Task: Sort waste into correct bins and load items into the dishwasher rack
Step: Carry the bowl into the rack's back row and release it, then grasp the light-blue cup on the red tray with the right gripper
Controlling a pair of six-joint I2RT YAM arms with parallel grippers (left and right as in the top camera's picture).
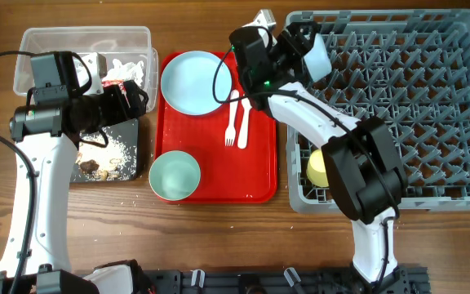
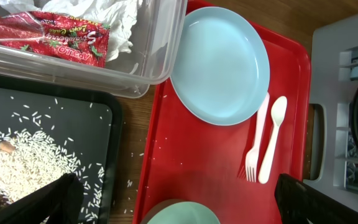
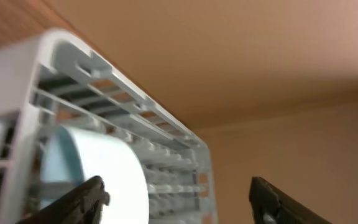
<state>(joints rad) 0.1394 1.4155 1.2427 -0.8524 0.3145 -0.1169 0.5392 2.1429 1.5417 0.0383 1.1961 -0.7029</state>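
Observation:
The grey dishwasher rack [image 1: 431,98] fills the right side. The small pale blue bowl [image 1: 318,55] rests on its side in the rack's back-left corner, and also shows in the right wrist view [image 3: 104,162]. My right gripper [image 1: 300,42] is open beside it, one finger close to the bowl [image 3: 179,196]. The yellow cup [image 1: 317,166] sits in the rack's front left. The pale blue plate [image 1: 192,80], white fork [image 1: 230,124], white spoon [image 1: 241,118] and mint-green bowl [image 1: 175,175] lie on the red tray. My left gripper [image 1: 133,98] is open and empty [image 2: 179,208] above the edges of the bins and the red tray.
The clear tub [image 1: 55,34] at the back left holds the red wrapper [image 2: 55,37] and white tissue [image 2: 104,9]. The black tray [image 1: 129,139] in front of it holds brown scraps [image 1: 96,167] and pale rice-like crumbs [image 2: 17,149]. The red serving tray [image 1: 259,171] lies in the middle.

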